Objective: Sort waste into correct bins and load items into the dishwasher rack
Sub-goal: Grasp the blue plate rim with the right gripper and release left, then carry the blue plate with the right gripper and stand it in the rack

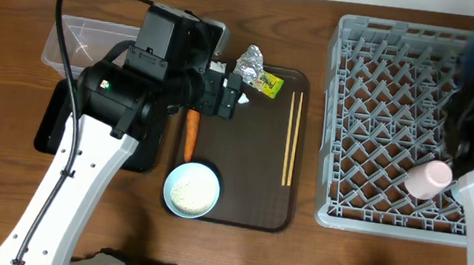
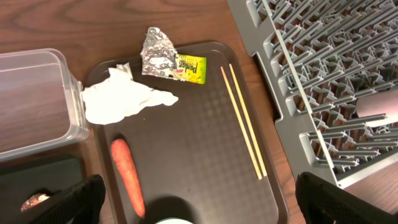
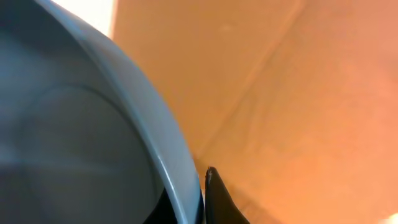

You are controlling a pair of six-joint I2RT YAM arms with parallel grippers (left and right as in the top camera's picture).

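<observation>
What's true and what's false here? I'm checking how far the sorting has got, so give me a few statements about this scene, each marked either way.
1. The pink cup lies inside the dishwasher rack. True.
2. The chopsticks are in the rack. False: they lie on the brown serving tray.
3. The left gripper is open. True.
4. The carrot is in the clear tub. False: it lies on the serving tray.
5. The right gripper is empty. False: it is shut on the rim of the blue plate.
</observation>
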